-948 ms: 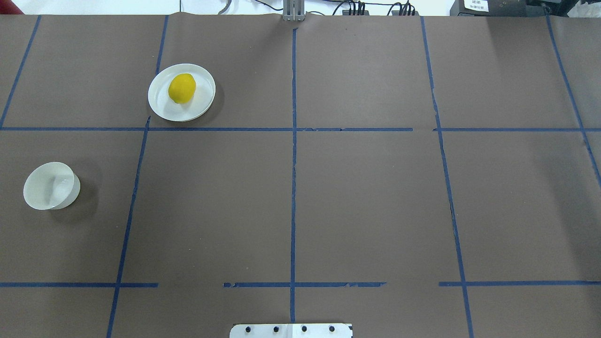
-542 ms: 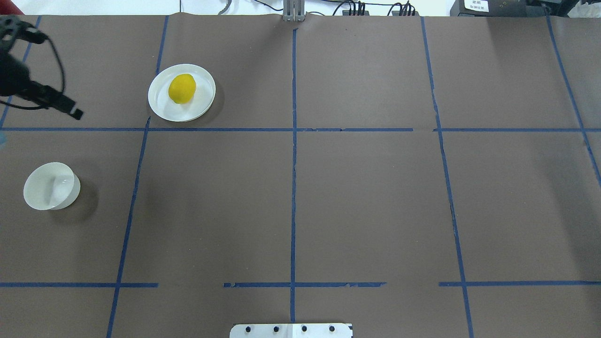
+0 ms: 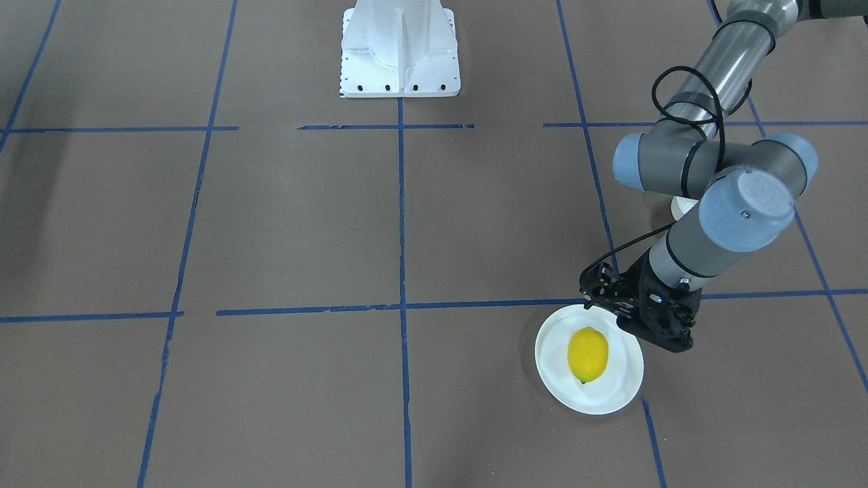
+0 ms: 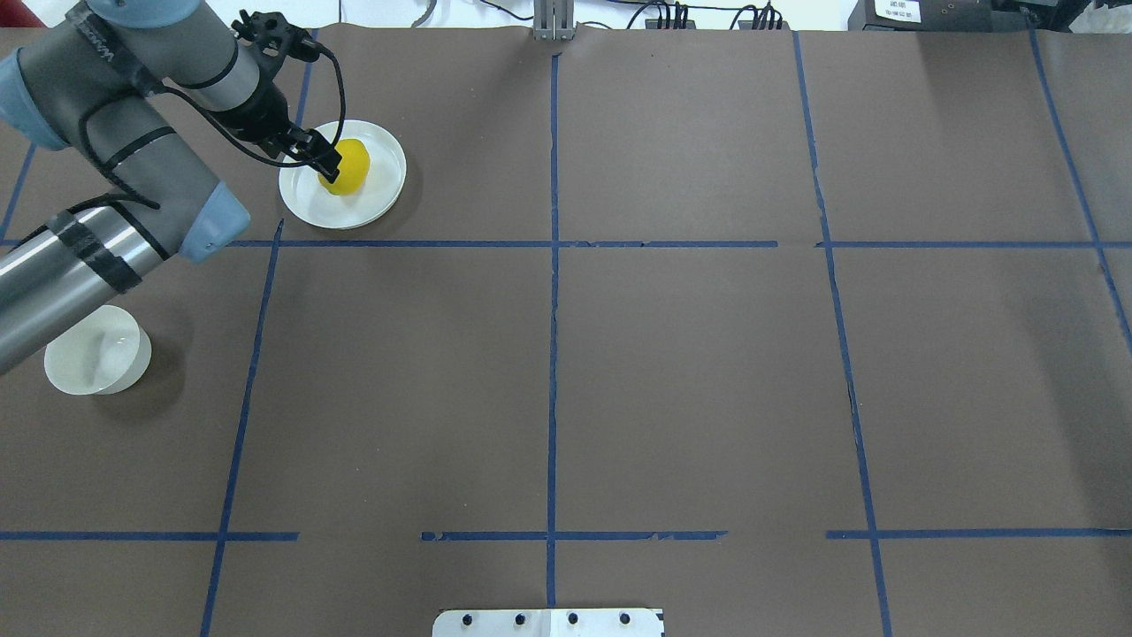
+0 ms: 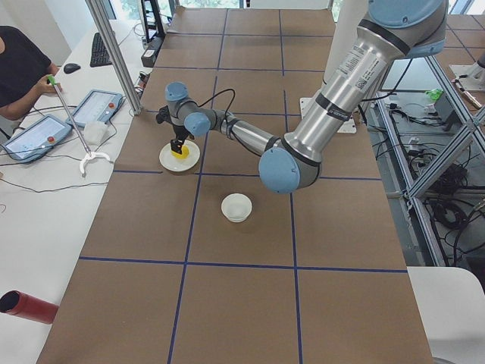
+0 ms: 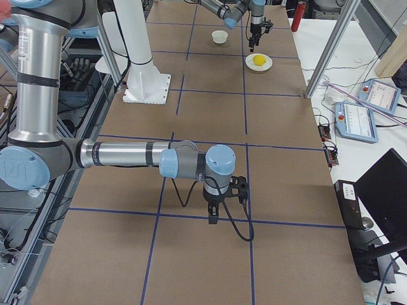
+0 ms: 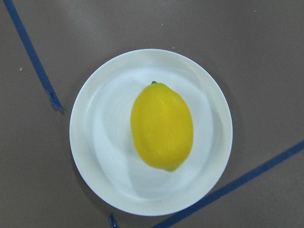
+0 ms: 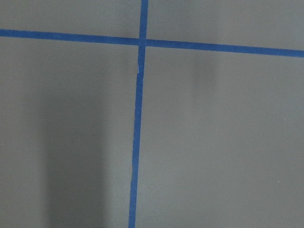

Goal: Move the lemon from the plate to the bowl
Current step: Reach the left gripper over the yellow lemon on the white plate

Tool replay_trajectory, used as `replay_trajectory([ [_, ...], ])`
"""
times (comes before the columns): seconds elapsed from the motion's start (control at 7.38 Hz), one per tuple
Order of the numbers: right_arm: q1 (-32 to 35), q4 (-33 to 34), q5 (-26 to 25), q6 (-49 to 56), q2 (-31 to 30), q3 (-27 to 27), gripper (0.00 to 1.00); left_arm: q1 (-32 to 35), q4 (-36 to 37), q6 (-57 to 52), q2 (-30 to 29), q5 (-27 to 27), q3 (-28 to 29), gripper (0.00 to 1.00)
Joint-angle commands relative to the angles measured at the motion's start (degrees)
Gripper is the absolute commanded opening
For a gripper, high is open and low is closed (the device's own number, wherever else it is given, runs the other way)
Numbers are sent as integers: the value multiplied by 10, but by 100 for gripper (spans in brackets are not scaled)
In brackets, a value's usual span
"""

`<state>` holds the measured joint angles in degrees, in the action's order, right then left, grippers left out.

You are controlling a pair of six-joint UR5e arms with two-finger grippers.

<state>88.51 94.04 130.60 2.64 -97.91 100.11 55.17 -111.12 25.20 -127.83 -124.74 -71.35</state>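
The yellow lemon (image 4: 352, 168) lies in the middle of the flat white plate (image 4: 376, 202) at the far left of the table. It also shows in the front view (image 3: 587, 354) and fills the left wrist view (image 7: 162, 126), with the plate (image 7: 95, 142) around it. My left gripper (image 4: 329, 165) hangs above the plate's edge beside the lemon, apart from it. Its fingers look open and empty. The small white bowl (image 4: 93, 354) stands empty nearer the robot, partly under my left forearm. My right gripper (image 6: 213, 219) shows only in the exterior right view, so I cannot tell its state.
Blue tape lines divide the brown table cover. The robot's white base plate (image 4: 548, 622) sits at the near edge. A person (image 5: 19, 68) with tablets sits at a side bench beyond the table's end.
My left arm came in from the left edge and swung right and forward until its gripper stood over the plate. Lemon, plate and bowl have not moved.
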Motion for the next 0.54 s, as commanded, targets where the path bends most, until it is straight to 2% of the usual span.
replay_trajectory([
  [0.0, 0, 0, 0, 0, 0, 0, 100, -9, -57, 42, -33, 8, 71, 99],
  [0.27, 0, 0, 0, 0, 0, 0, 100, -26, -58, 44, -65, 84, 111, 99],
  [0.41, 0, 0, 0, 0, 0, 0, 100, -30, -59, 44, -73, 86, 131, 99],
])
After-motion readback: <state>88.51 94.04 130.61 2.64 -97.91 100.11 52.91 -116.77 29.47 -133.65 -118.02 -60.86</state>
